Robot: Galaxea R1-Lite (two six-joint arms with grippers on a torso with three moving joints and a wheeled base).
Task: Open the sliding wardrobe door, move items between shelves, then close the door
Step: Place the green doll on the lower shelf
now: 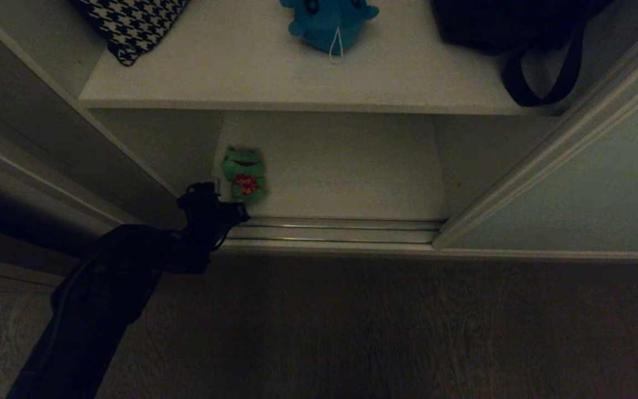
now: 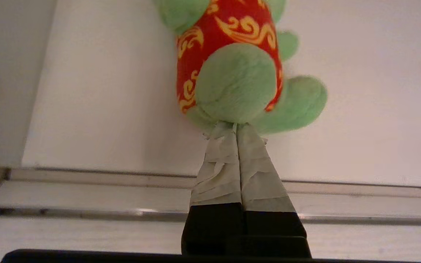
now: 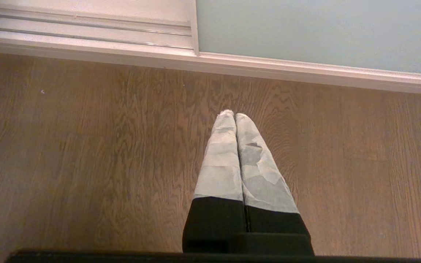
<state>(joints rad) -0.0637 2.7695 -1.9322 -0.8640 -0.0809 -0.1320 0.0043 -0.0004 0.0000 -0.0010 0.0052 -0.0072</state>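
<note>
The green frog (image 1: 244, 176) with its red patch sits at the left of the lower shelf (image 1: 352, 166), close to the wardrobe's side wall. My left gripper (image 1: 238, 210) reaches in over the door track, shut. In the left wrist view its taped fingertips (image 2: 228, 135) press together right under the frog (image 2: 236, 80), touching its foot, with no plush seen between them. The teal-blue toy (image 1: 330, 22) lies on the upper shelf (image 1: 241, 72). The sliding wardrobe door (image 1: 601, 177) stands slid to the right. My right gripper (image 3: 234, 114) hangs shut over the wooden floor, near the door (image 3: 305, 29).
A houndstooth cloth (image 1: 130, 25) lies at the upper shelf's left and a black strapped bag (image 1: 507, 22) at its right, one strap hanging over the edge. The metal door track (image 1: 341, 230) runs along the wardrobe's threshold. Dark wooden floor (image 1: 380, 332) lies in front.
</note>
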